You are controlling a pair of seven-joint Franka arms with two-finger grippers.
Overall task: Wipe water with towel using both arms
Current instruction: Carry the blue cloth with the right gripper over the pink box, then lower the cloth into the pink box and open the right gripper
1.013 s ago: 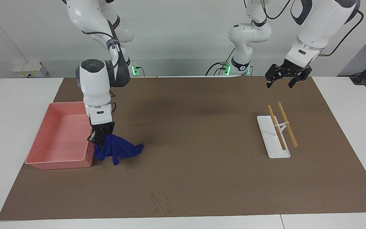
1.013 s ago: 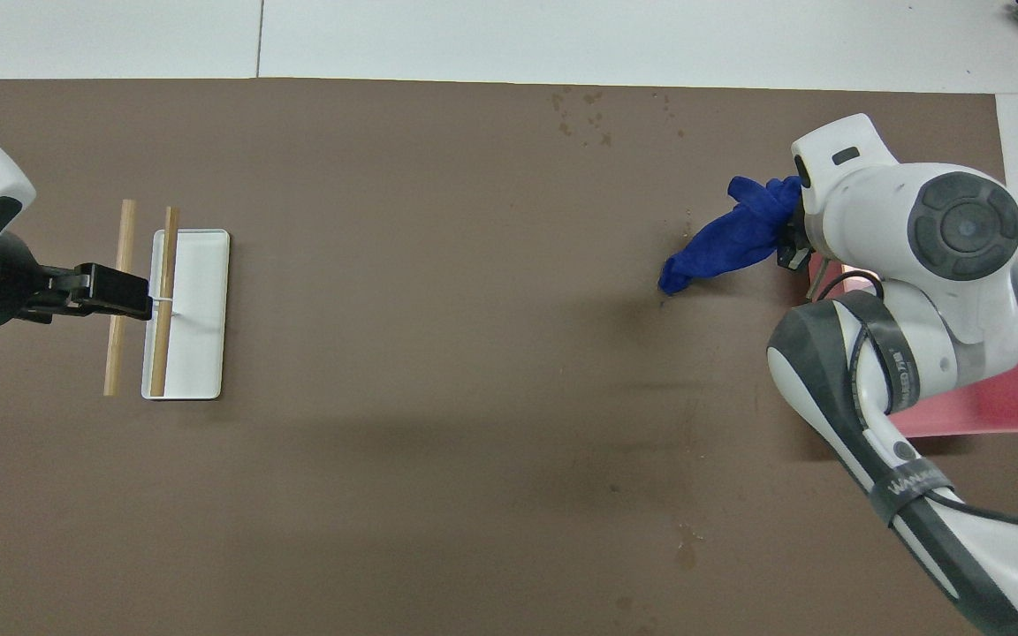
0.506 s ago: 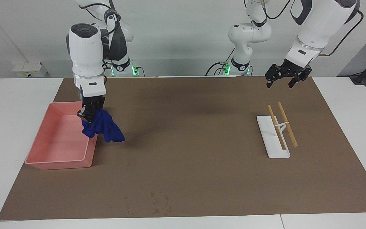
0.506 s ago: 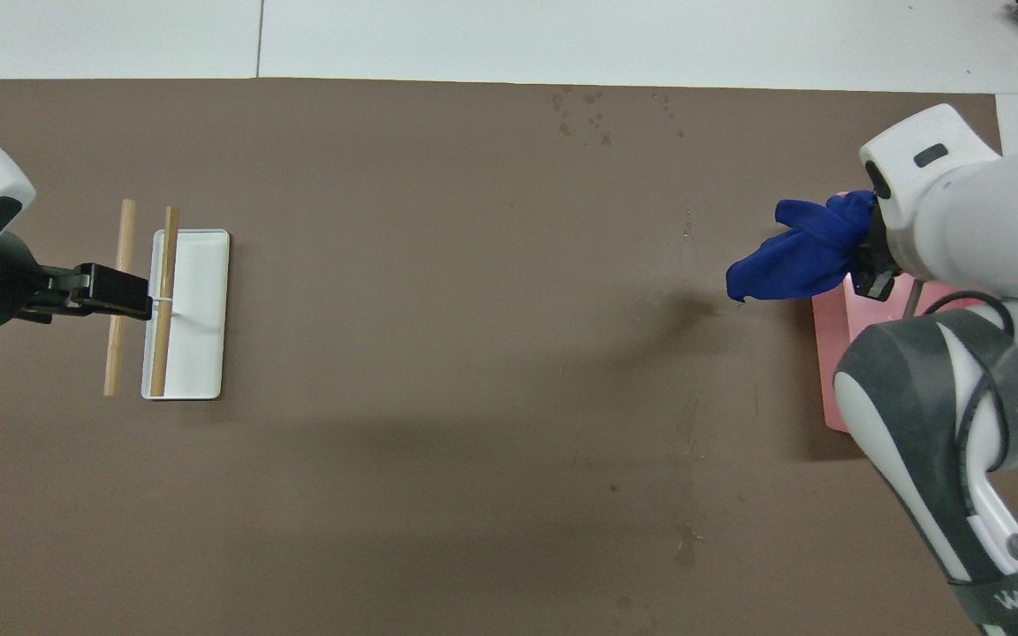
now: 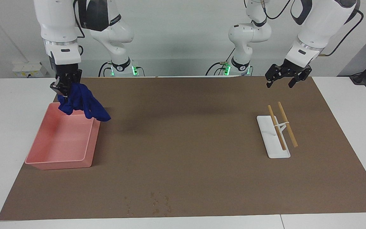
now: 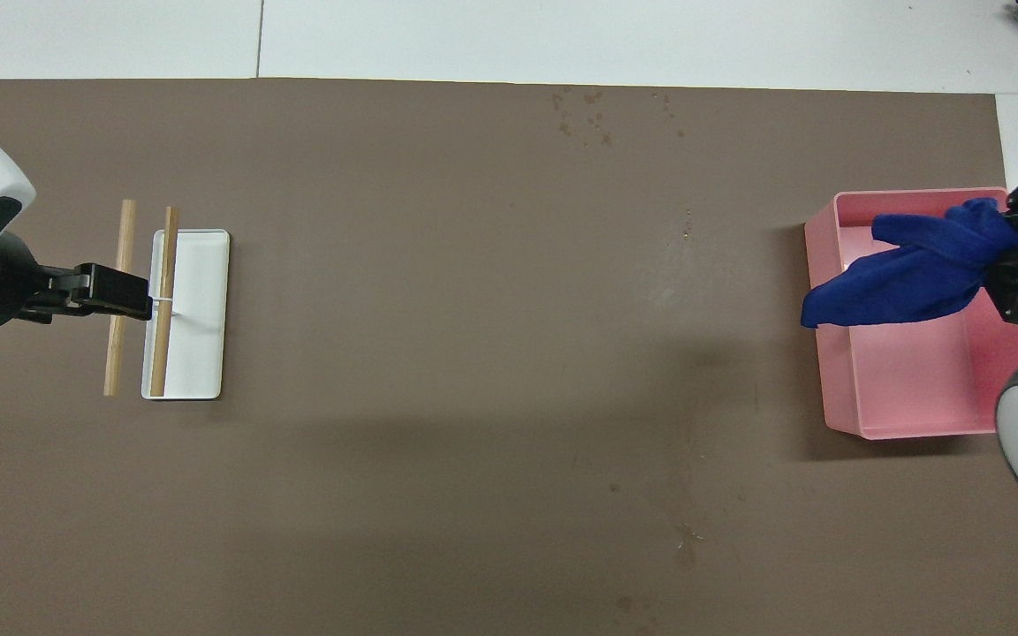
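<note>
Aloft—R gripper (image 5: 64, 88) tight on towel (image 5: 83, 103) over pink tray (image 5: 59, 159); L gripper (image 5: 284, 78) wide, w/ nothing—over mat, near wooden bars.

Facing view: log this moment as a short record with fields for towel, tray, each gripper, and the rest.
towel: blue towel hangs in the air over the pink tray
right gripper: right gripper shut on towel, raised over tray
left gripper: left gripper open, holds nothing, waits above the mat near the wooden bars
rest: two wooden bars of a rack held up above its white base
</note>
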